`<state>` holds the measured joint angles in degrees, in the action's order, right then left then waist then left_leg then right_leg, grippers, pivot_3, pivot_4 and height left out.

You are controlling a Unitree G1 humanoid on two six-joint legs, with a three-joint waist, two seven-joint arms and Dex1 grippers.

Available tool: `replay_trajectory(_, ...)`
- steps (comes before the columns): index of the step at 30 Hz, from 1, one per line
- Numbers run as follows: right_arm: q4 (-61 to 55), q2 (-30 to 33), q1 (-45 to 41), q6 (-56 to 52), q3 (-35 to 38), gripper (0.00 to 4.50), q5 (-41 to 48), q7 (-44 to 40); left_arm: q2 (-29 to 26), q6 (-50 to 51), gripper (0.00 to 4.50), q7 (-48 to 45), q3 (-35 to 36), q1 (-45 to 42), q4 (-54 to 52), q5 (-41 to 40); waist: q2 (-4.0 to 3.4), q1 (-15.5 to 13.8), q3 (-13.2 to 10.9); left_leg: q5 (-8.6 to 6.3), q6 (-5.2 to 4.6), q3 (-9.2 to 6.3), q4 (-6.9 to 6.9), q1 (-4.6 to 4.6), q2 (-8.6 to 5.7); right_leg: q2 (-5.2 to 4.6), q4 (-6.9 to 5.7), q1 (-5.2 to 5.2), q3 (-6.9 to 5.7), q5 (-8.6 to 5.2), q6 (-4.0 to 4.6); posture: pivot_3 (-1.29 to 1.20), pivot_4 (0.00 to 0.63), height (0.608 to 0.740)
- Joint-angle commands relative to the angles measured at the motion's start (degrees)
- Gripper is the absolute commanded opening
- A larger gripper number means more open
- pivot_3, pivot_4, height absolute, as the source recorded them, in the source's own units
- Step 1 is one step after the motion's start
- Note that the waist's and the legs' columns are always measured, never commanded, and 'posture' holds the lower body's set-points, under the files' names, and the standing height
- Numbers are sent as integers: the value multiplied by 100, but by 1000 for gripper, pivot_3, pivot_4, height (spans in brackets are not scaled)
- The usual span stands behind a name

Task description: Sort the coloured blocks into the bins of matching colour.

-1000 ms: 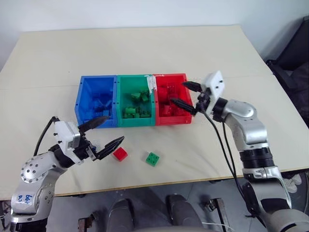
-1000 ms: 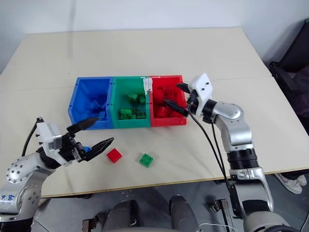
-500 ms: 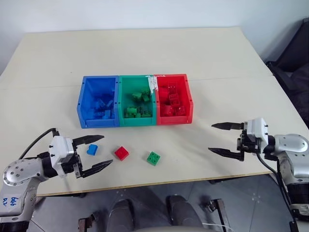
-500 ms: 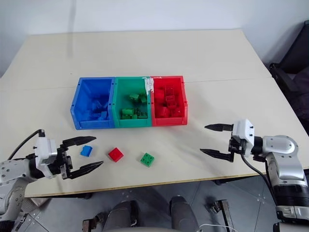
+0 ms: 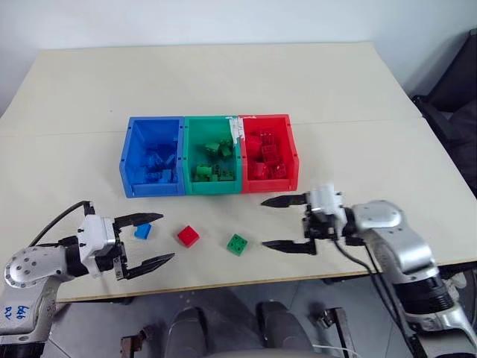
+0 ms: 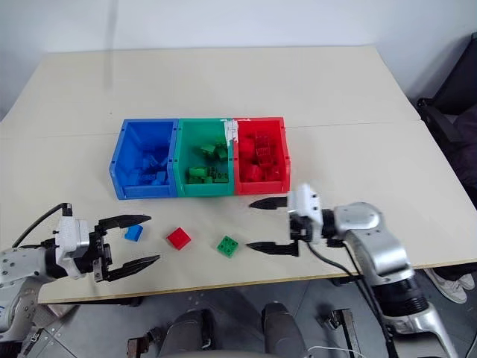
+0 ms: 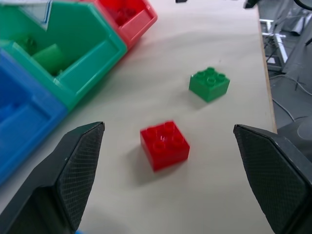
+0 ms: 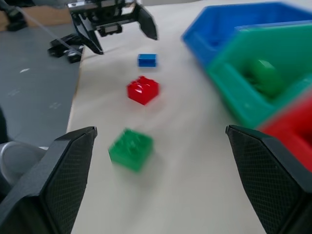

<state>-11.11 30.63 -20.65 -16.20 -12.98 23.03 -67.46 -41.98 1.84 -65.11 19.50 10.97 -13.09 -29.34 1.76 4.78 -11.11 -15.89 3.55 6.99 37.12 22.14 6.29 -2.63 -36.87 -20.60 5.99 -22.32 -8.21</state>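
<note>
The right gripper (image 5: 285, 222), fingers spread and empty, has swung from the red bin (image 5: 292, 160) down beside the green block (image 5: 238, 244).

Three joined bins, blue (image 5: 133, 160), green (image 5: 189, 156) and red (image 5: 291, 153), hold matching bricks. In front lie a blue block (image 5: 142, 231), a red block (image 5: 188, 236) and a green block (image 5: 238, 244), apart, studs up.

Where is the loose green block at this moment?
The green block lies on the table before the green bin, between the red block and the open right gripper.
</note>
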Motion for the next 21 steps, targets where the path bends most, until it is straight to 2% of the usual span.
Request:
replay_trajectory(1, 26, -193, -116, -182, -518, 4434, -597, 474, 12, -27, 4500, 12, 263, 375, -374, -160, 0, 3, 0, 0, 0, 3, -2, 1, 0, -1, -1, -4, 1, 0, 1, 0, 150, 740)
replay_trajectory(5, 313, -300, -170, -192, -899, 4434, -1091, 712, -9, 7, 4500, -88, 378, 810, -572, -224, 0, -7, 0, -4, 4, 5, -3, 2, 0, 0, 0, -7, -1, -3, 5, 0, 150, 740)
replay_trajectory(10, 364, -305, -51, -19, -1128, 4434, -1302, 670, -49, 105, 4500, -94, 429, 882, -649, -288, 3, 0, 2, -4, 4, 6, -2, 1, 1, 1, 1, -4, -2, -5, 9, 0, 150, 740)
replay_trajectory(13, 387, -398, -26, 47, -1074, 3883, -1318, 784, -58, 157, 4500, -107, 403, 851, -678, -301, 5, 3, 3, -5, 4, 6, -2, 0, 1, 1, 1, -3, -2, -5, 9, 0, 150, 740)
replay_trajectory(20, 434, -475, -100, 244, -906, 1532, -1307, 874, -18, 230, 4500, -46, 334, 652, -655, -312, 5, 8, 3, -6, 6, 6, -4, 0, 1, 1, 1, -6, -3, -4, 8, 0, 150, 740)
replay_trajectory(21, 434, -480, -123, 276, -859, 1401, -1272, 866, 13, 245, 4500, -4, 330, 623, -671, -324, 5, 7, 3, -6, 6, 6, -4, 0, 0, 1, 1, -6, -2, -4, 8, 0, 150, 740)
